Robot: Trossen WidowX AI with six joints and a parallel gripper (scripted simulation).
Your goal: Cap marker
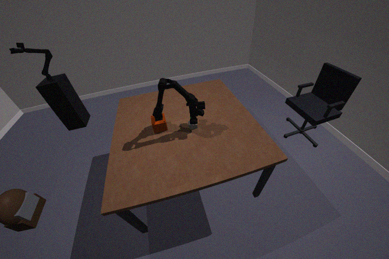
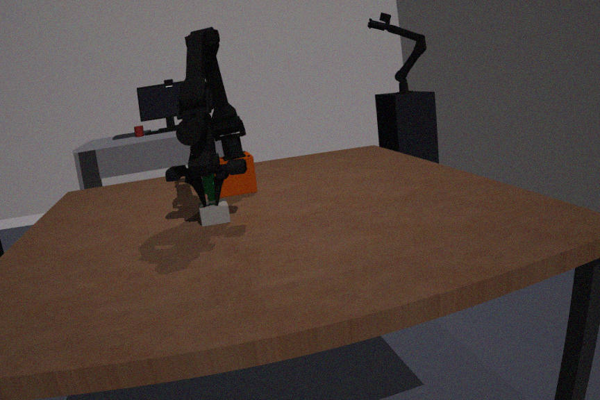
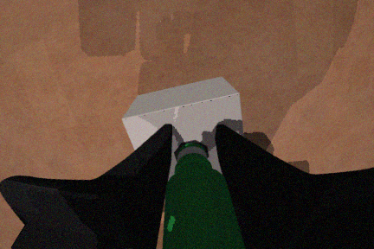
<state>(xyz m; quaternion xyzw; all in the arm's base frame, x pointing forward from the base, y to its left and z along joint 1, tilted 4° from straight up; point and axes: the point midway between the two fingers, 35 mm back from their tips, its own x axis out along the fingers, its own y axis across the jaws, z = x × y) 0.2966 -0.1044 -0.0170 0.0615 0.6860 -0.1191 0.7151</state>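
A brown table (image 2: 387,240) fills the room's middle. Going left to right in the exterior view: a grey desk with a monitor (image 2: 155,102) stands far left against the wall. Then comes the black arm (image 2: 201,95), bent over so its gripper (image 2: 209,199) points straight down, likely to keep the push in line with the marker. Its jaws pinch a green cap (image 2: 209,187). Directly below sits the small grey holder (image 2: 214,214). In the wrist view the cap (image 3: 203,228) fills the gap between the fingers, and a dark end, marker or cap I cannot tell, shows just over the holder (image 3: 190,107), so the cap looks to be going on; whether it has clicked I cannot tell. Just behind, right, is the arm's orange base (image 2: 239,177). Far right, a dark pedestal (image 2: 407,124) carries a second arm.
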